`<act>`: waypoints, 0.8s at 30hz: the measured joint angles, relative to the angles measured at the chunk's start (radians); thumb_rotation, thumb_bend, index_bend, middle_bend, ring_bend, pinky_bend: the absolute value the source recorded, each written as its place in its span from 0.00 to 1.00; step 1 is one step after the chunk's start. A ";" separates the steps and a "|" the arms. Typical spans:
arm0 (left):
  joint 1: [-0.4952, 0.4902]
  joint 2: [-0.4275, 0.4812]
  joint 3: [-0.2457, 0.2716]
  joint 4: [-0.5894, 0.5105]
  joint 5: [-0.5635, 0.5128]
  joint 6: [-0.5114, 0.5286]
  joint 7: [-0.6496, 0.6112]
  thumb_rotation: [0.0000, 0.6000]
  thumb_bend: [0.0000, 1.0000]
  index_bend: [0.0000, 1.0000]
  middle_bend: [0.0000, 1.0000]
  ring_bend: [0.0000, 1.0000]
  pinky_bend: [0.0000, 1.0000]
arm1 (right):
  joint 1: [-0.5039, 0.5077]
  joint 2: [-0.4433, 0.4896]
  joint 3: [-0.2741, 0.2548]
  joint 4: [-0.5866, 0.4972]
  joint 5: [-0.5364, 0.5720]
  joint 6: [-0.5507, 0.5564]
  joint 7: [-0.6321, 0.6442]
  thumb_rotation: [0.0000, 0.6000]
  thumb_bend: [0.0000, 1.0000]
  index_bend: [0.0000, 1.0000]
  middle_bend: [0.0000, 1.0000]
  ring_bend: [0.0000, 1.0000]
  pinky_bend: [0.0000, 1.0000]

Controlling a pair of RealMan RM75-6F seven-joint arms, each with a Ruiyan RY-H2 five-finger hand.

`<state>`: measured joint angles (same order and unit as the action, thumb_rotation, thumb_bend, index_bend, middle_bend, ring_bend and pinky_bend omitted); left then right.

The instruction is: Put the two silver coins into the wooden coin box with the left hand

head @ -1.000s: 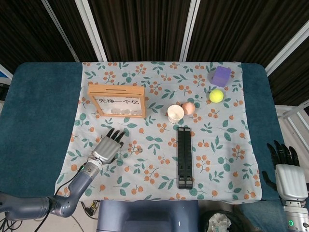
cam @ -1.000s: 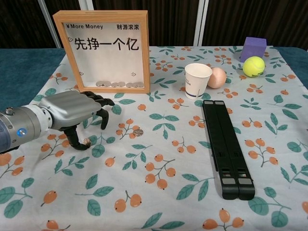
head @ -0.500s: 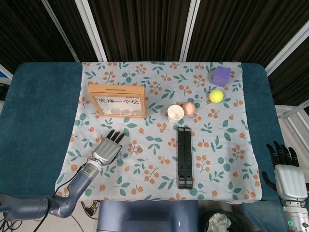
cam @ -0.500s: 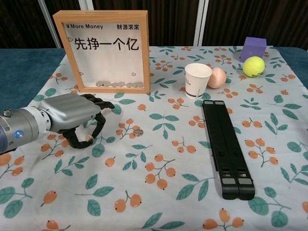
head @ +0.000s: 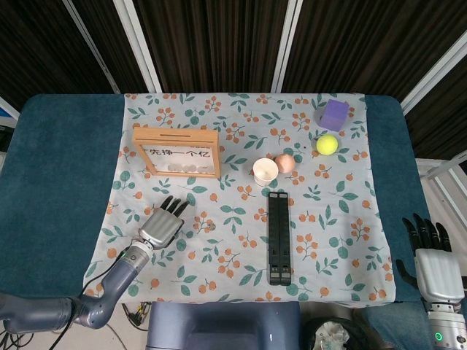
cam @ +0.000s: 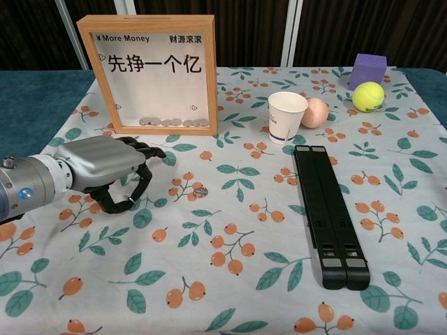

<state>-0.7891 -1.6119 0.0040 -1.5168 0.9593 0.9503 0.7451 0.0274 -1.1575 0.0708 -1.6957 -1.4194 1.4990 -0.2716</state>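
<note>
Resting low on the floral tablecloth [cam: 230,293], at the left of the chest view, the robot's left hand [cam: 105,167] has its dark fingers [cam: 136,188] curled down and inward so the thumb and a fingertip meet just above the cloth. Whether a coin is pinched between them cannot be told from either view. From the head view the same hand [head: 162,224] sits in the lower left of the cloth, just below the wooden coin box [head: 176,152].

The coin box [cam: 148,73] stands upright in the upper left of the chest view, a wooden frame with a clear front printed with "More Money" and Chinese characters. A row of silver coins already lies along its bottom inside. One small silver coin [cam: 200,190] lies flat on the cloth to the right of the left hand, apart from the fingers.

Right of the box stand a white paper cup [cam: 286,116] and, touching it, a peach-coloured egg [cam: 317,112]. A long black folded stand [cam: 328,213] lies below them, running toward the bottom of the frame. In the upper right, a yellow tennis ball [cam: 368,95] sits just in front of a purple cube [cam: 367,68].

The right hand [head: 432,259] appears only in the head view, at the lower right off the cloth, its fingers straight, spread and holding nothing.
</note>
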 measured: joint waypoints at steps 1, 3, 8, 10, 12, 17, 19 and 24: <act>0.000 0.001 -0.001 -0.002 -0.001 -0.001 -0.003 1.00 0.49 0.62 0.00 0.00 0.00 | 0.000 0.000 0.000 0.000 0.001 0.000 0.000 1.00 0.41 0.10 0.05 0.03 0.00; 0.001 0.003 -0.002 -0.004 -0.002 -0.002 -0.008 1.00 0.52 0.63 0.00 0.00 0.00 | 0.000 0.001 0.000 -0.002 0.003 -0.002 -0.001 1.00 0.41 0.10 0.05 0.03 0.00; 0.003 0.015 -0.013 -0.024 -0.010 -0.005 -0.034 1.00 0.60 0.64 0.00 0.00 0.00 | 0.001 0.002 -0.001 -0.003 0.005 -0.005 -0.003 1.00 0.41 0.10 0.05 0.03 0.00; 0.004 0.028 -0.022 -0.046 -0.021 -0.006 -0.046 1.00 0.60 0.64 0.00 0.00 0.00 | 0.001 0.002 0.000 -0.004 0.008 -0.006 -0.003 1.00 0.41 0.10 0.05 0.03 0.00; 0.002 0.050 -0.031 -0.080 -0.037 -0.009 -0.051 1.00 0.60 0.64 0.00 0.00 0.00 | 0.002 0.002 0.000 -0.004 0.009 -0.007 -0.003 1.00 0.41 0.10 0.05 0.03 0.00; -0.015 0.156 -0.062 -0.229 -0.118 -0.022 -0.052 1.00 0.61 0.64 0.00 0.00 0.00 | 0.002 0.002 0.000 -0.004 0.008 -0.006 -0.004 1.00 0.41 0.10 0.05 0.03 0.00; -0.028 0.218 -0.078 -0.302 -0.155 -0.022 -0.046 1.00 0.61 0.64 0.00 0.00 0.00 | 0.002 0.002 -0.001 -0.004 0.006 -0.004 -0.005 1.00 0.41 0.10 0.05 0.03 0.00; -0.063 0.374 -0.119 -0.460 -0.232 0.003 -0.016 1.00 0.61 0.65 0.00 0.00 0.00 | 0.002 0.001 -0.002 -0.003 0.004 -0.003 -0.010 1.00 0.41 0.10 0.05 0.03 0.00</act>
<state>-0.8519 -1.2377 -0.1150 -1.9768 0.7277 0.9535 0.7295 0.0289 -1.1570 0.0692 -1.6990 -1.4149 1.4963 -0.2811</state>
